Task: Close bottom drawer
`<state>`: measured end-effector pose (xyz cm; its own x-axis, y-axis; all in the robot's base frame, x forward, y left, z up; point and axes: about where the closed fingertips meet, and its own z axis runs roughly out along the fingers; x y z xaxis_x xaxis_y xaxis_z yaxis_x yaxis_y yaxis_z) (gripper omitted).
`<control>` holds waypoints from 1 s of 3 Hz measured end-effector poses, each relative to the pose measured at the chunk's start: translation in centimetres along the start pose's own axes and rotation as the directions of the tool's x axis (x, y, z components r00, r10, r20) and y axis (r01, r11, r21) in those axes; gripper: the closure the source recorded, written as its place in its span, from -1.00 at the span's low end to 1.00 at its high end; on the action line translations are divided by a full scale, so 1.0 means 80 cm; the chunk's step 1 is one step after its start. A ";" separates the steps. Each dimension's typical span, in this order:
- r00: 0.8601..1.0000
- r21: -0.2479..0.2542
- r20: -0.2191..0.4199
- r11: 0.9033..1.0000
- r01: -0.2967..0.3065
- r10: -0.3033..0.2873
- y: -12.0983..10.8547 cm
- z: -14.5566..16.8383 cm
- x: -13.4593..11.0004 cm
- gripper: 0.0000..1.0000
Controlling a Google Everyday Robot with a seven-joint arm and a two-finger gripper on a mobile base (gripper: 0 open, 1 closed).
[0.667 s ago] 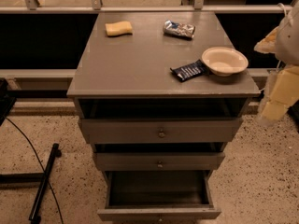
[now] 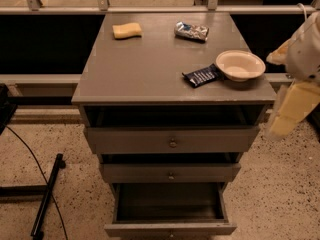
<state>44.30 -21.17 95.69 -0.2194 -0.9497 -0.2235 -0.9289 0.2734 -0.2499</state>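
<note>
The bottom drawer (image 2: 170, 229) is the lowest of three in a grey cabinet. It is pulled far out, and its dark inside shows empty from above. Its knob is at the very bottom edge of the view. The middle drawer (image 2: 170, 173) and the top drawer (image 2: 172, 140) each stand out a little, both with a small round knob. My gripper (image 2: 284, 120) hangs at the right edge of the view, pale yellow under a white arm. It is beside the cabinet's right front corner but higher than the cabinet top, apart from all three drawers.
On the cabinet top (image 2: 150, 69) lie a yellow sponge (image 2: 126, 30), a silver snack bag (image 2: 191, 31), a dark snack bar (image 2: 202, 76) and a cream bowl (image 2: 240, 65). A black stand and cable (image 2: 47, 196) lie on the speckled floor at left. A railing runs behind.
</note>
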 end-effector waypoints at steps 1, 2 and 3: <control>0.998 -0.033 0.059 0.999 -0.003 0.005 0.030 0.080 0.004 -1.00; 0.992 -0.075 0.128 0.997 -0.010 0.020 0.067 0.168 0.022 -1.00; 0.974 -0.114 0.197 0.989 -0.091 0.112 0.069 0.223 0.035 -1.00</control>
<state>43.90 -19.61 76.85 -0.2593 -0.8642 -0.4313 -0.9329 0.3397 -0.1197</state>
